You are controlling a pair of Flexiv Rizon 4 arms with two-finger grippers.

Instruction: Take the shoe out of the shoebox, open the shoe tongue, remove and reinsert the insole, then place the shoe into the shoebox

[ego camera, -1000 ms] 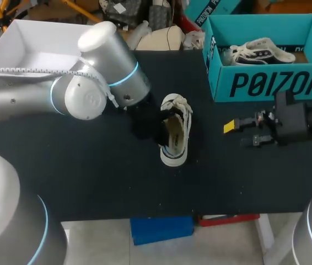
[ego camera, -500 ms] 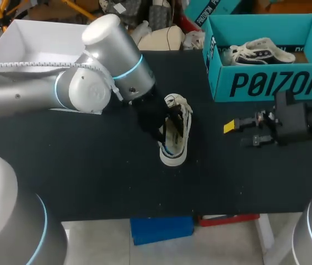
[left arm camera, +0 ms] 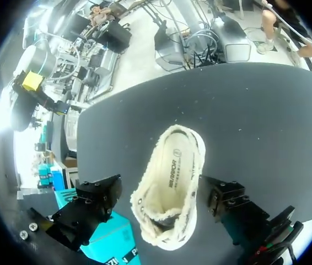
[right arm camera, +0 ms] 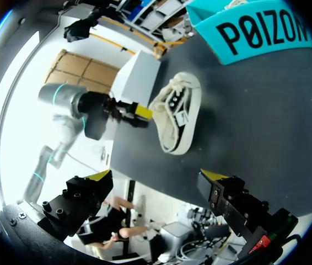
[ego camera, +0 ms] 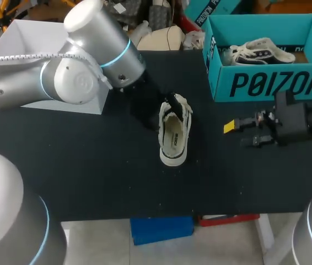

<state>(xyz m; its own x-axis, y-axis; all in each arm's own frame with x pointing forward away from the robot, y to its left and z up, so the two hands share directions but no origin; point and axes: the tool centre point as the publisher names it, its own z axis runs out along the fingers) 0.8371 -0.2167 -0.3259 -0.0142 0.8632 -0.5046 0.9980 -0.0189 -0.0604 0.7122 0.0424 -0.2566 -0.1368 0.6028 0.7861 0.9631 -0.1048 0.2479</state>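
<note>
A cream canvas shoe (ego camera: 173, 136) lies on the black table, opening up, with its pale insole (ego camera: 174, 138) showing inside. My left gripper (ego camera: 164, 107) hovers over the laced end, open. In the left wrist view the shoe (left arm camera: 170, 185) lies between the spread fingers (left arm camera: 98, 193) without touching them. My right gripper (ego camera: 238, 132) stands open to the right of the shoe, level with it, holding nothing. From the right wrist view the shoe (right arm camera: 175, 113) is ahead of the right gripper (right arm camera: 156, 185), with the left gripper (right arm camera: 128, 110) beside it. The teal shoebox (ego camera: 266, 83) stands at the back right.
A second shoe (ego camera: 261, 51) lies inside the teal shoebox. A white box (ego camera: 18, 49) stands at the back left, partly hidden by my left arm (ego camera: 73, 77). Bare table lies in front of the shoe, toward the front edge.
My left gripper has opened and drawn back out of the shoe's opening toward the laces. The insole now shows. The right arm has not moved.
</note>
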